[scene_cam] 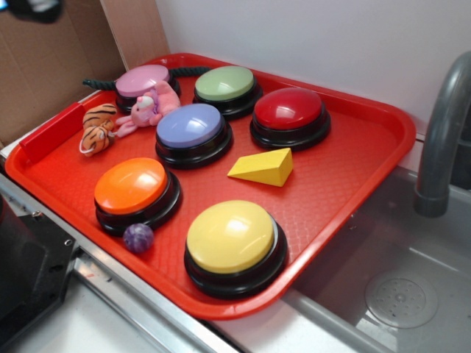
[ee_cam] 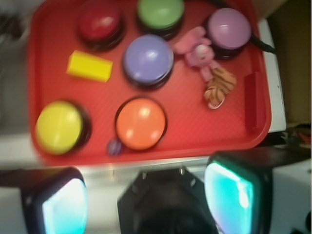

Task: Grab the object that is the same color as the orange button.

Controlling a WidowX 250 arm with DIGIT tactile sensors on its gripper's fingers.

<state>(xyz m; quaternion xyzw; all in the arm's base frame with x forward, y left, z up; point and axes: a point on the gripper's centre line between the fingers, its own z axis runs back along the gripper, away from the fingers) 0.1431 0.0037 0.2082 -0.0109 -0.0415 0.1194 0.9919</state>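
The object, a small orange plush tiger (scene_cam: pixel 98 129) with black stripes, lies near the left rim of the red tray (scene_cam: pixel 346 184). It is beside a pink plush toy (scene_cam: pixel 151 107). The glossy orange button (scene_cam: pixel 132 185) stands in front of the tiger. From the wrist view, the tiger (ee_cam: pixel 219 87) is up and right of the orange button (ee_cam: pixel 141 123). My gripper (ee_cam: pixel 146 197) hangs high, back from the tray's near edge. It is open, its teal pads (ee_cam: pixel 229 195) wide apart with nothing between them.
The tray also holds yellow (scene_cam: pixel 230 237), red (scene_cam: pixel 288 109), green (scene_cam: pixel 224 83), lilac (scene_cam: pixel 190 125) and pink (scene_cam: pixel 141 79) buttons. A yellow wedge (scene_cam: pixel 263 168) and a small purple ball (scene_cam: pixel 137 237) lie there too. A grey faucet (scene_cam: pixel 441 132) and sink are at right, with cardboard at back left.
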